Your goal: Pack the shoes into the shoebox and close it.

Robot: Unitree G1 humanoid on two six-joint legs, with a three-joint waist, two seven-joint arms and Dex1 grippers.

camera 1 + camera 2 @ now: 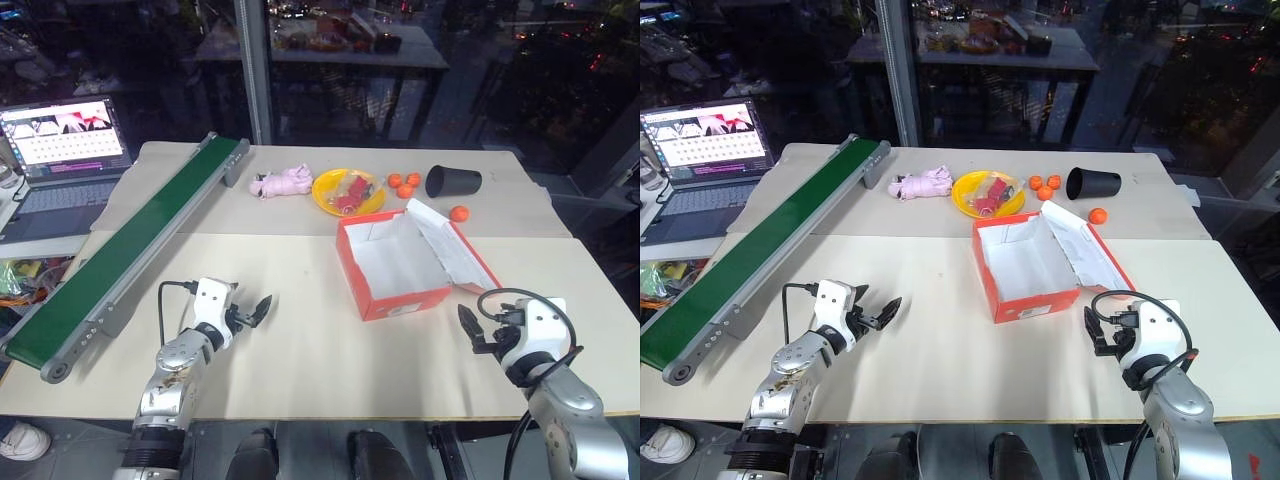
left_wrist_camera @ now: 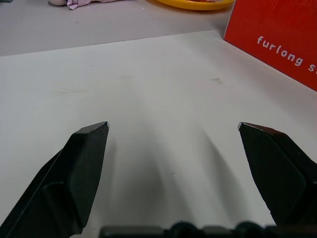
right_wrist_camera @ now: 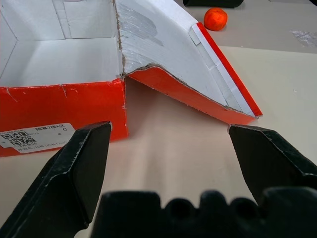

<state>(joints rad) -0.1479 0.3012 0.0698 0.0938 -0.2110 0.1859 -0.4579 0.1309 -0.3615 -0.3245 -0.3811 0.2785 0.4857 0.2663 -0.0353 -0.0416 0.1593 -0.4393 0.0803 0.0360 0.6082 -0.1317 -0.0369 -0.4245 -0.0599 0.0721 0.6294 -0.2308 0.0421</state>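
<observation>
Fingers: both pairs are spread wide and nothing is held; the left gripper (image 1: pixel 262 304) and right gripper (image 1: pixel 470 325) hover over bare table (image 1: pixel 300 360).
Shoebox: the shoebox (image 1: pixel 395 262) is set between the grippers, lid laid back, white inside empty, judged ready for loading.
Shoes: cannot be told anywhere on the table.

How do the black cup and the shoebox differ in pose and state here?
The black cup lies tipped on its side near the table's far edge; the shoebox sits upright, closer to the grippers. The cup is dark inside and out; the shoebox is red-orange outside, white inside, lid hinged open. Nothing shows inside the box, and both rest on the table.
</observation>
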